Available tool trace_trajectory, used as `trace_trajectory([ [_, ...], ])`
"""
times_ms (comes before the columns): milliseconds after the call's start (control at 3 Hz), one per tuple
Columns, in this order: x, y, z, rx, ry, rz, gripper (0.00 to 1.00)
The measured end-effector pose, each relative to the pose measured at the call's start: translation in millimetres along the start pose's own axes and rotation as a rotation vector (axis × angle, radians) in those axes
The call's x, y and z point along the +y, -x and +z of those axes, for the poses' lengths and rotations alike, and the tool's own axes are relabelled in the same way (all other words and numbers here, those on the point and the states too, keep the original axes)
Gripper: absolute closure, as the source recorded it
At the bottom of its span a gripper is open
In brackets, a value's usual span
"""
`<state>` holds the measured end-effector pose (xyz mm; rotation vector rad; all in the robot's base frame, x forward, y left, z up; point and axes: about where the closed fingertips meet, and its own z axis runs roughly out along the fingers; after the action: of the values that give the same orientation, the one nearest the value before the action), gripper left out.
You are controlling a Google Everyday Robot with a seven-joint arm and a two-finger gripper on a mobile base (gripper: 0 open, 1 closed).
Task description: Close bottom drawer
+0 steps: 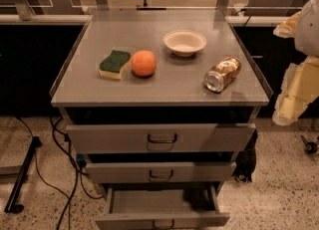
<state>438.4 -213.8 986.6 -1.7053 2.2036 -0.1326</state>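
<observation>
The bottom drawer [162, 219] is the lowest of three grey cabinet drawers and stands pulled far out, its empty inside showing. Its small dark loop handle [163, 224] is cut off by the lower edge of the view. The middle drawer [159, 172] and the top drawer [160, 137] stick out a little. My gripper [288, 105] hangs at the right edge of the view, beside the cabinet's right side well above the height of the cabinet top. It is well above and to the right of the bottom drawer and touches nothing.
On the cabinet top [164, 82] lie a green and yellow sponge [114, 64], an orange [143, 63], a white bowl [185, 42] and a can on its side [222, 74]. Black cables [62, 174] and a stand [20, 179] lie on the floor to the left.
</observation>
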Motion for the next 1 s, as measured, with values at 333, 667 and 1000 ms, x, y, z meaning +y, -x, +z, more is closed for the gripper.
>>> trace_trajectory([
  [333, 0.0, 0.0, 0.0, 0.0, 0.0, 0.0, 0.0],
  [667, 2.3, -0.9, 3.6, -0.004, 0.007, 0.004, 0.26],
  [1000, 12.6, -4.7, 19.2, -0.02, 0.039, 0.023, 0.5],
])
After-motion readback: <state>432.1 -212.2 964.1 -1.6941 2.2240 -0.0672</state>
